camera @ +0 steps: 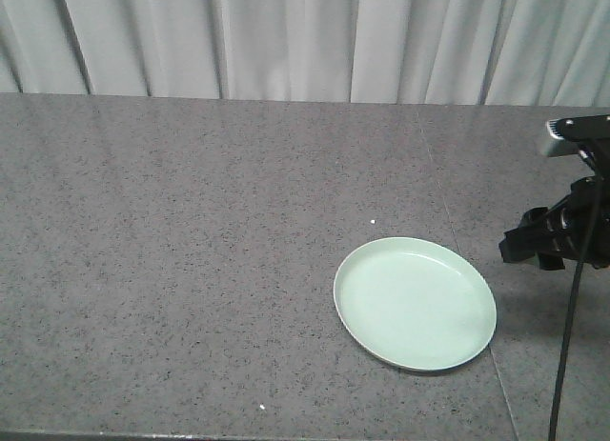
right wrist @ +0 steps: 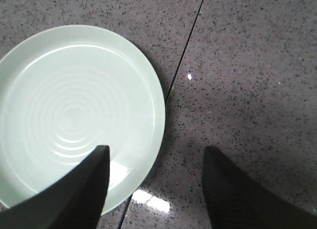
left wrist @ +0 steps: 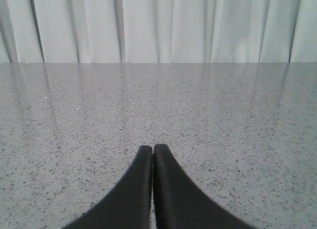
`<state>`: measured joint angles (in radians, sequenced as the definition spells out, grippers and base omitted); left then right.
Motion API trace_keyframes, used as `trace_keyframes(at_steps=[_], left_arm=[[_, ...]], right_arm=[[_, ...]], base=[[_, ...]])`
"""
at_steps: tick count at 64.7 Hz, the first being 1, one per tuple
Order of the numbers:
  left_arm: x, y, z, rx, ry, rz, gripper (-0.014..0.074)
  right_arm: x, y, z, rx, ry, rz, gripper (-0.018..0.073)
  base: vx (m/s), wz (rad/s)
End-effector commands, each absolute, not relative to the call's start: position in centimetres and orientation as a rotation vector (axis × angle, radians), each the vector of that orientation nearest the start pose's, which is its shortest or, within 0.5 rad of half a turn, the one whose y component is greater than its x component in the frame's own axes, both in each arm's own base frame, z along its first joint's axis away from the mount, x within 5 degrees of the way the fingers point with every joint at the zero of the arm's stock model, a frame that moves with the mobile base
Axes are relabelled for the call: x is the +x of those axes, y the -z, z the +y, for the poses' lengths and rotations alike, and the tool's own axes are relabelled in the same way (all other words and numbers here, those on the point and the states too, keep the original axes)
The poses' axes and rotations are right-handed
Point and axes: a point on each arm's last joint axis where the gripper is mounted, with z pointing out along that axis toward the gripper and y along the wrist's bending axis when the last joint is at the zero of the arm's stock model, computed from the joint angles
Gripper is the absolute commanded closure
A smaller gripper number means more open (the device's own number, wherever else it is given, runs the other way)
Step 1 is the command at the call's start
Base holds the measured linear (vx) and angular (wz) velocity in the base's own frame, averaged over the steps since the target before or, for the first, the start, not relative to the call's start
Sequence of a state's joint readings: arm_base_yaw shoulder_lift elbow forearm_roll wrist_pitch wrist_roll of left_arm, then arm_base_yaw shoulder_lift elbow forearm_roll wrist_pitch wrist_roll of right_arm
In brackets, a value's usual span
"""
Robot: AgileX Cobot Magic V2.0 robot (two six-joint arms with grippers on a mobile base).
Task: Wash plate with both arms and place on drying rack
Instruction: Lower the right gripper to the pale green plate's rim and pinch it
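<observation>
The pale mint-green plate (camera: 416,302) lies flat on the grey speckled counter, right of centre near the front edge. My right arm (camera: 562,236) hangs at the right border of the front view, just right of the plate. From the right wrist view the plate (right wrist: 74,110) fills the left side, and my right gripper (right wrist: 156,152) is open above its rim: one finger over the plate, the other over bare counter. My left gripper (left wrist: 152,149) is shut on nothing, low over the counter; the front view does not show it. The drying rack is out of view.
The speckled counter (camera: 191,270) runs back to a white curtain (camera: 305,41). A thin seam (right wrist: 185,51) in the counter passes just right of the plate. A small white speck (camera: 372,222) lies behind the plate.
</observation>
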<state>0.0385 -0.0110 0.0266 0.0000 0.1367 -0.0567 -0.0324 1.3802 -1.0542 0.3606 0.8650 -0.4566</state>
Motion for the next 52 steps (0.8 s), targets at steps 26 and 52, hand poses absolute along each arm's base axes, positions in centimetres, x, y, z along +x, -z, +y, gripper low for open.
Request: trace_keyframes(at_steps=[26, 52], left_arm=[[5.6, -19.5, 0.2, -0.088, 0.028, 1.56, 0.0602], [5.6, -19.5, 0.2, -0.088, 0.028, 1.56, 0.0602]], right_arm=[[31.6, -29.1, 4.6, -0.216, -0.123, 2.793, 0.0141], [33.3, -25.3, 4.9, -0.183, -0.147, 2.925, 0.0141]], base=[[0.0, 0.0], [0.0, 0.0]])
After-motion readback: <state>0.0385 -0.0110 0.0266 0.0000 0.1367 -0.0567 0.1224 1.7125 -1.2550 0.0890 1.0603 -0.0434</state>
